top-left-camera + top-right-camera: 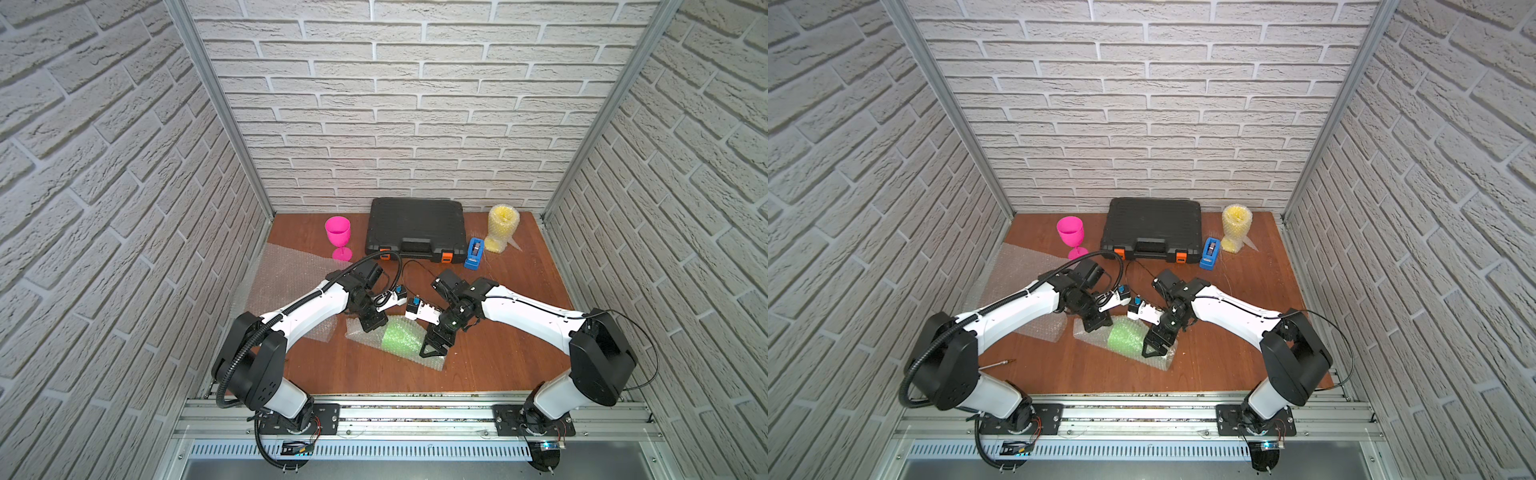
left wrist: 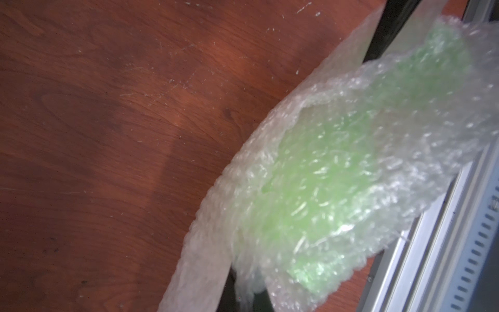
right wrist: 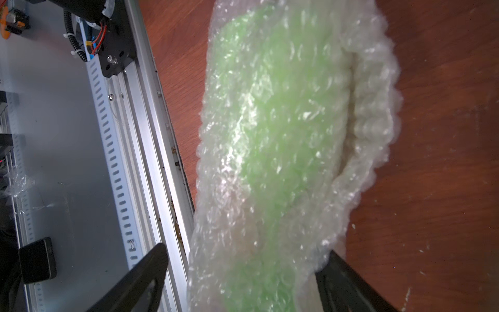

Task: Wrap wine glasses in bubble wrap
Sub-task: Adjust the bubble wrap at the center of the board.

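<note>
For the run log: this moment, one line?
green goblet: lying, wrapped | left pincer: shut on bubble wrap | right pincer: open | yellow goblet: wrapped | pink goblet: bare

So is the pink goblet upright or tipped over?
Upright: the pink goblet stands on its round foot, bowl mouth facing up, in both top views.

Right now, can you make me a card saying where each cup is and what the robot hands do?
Green goblet: lying mid-table, rolled in bubble wrap
Yellow goblet: upright at the back, wrapped
Pink goblet: upright at the back, bare
Left gripper: shut on the bubble wrap's end
Right gripper: open, jaws straddling the other end
Spare sheet: flat beneath the left arm
Also there: black case, blue tape dispenser
</note>
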Robot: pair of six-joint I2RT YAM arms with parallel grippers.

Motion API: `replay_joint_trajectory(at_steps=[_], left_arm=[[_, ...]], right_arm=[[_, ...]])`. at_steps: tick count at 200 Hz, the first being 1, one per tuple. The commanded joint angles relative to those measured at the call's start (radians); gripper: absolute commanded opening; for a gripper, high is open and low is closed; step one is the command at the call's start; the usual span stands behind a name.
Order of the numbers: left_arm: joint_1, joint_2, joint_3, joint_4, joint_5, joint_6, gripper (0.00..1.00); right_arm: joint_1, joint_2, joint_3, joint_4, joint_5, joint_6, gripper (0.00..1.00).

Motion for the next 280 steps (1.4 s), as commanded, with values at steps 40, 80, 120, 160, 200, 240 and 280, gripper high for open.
replay_joint_trajectory(at_steps=[40,80,120,160,200,240,280], left_arm=[[0.039,-0.057,-0.005,-0.046,0.044,0.0,0.07],[0.098,-0.158,-0.032,-0.069,0.089,0.008,0.45],[0.146,-0.228,0.008,-0.082,0.201,0.033,0.73],[0.145,-0.136,0.08,-0.064,0.313,0.036,0.82],[0.124,-0.013,0.084,-0.068,0.472,0.081,0.84],[0.113,0.045,0.032,-0.017,0.465,0.048,0.75],[0.104,0.086,0.037,-0.036,0.33,0.026,0.47]], right_arm=[[0.011,-0.021,-0.002,0.041,0.094,-0.022,0.2],[0.011,-0.044,0.002,0.021,0.14,-0.136,0.04],[0.011,-0.061,0.035,-0.007,0.229,-0.269,0.03],[0.011,-0.1,0.024,0.012,0.22,-0.372,0.03],[0.01,-0.1,0.016,0.033,0.212,-0.383,0.03],[0.01,-0.094,0.011,0.04,0.21,-0.386,0.03],[0.008,-0.105,0.007,0.044,0.206,-0.39,0.03]])
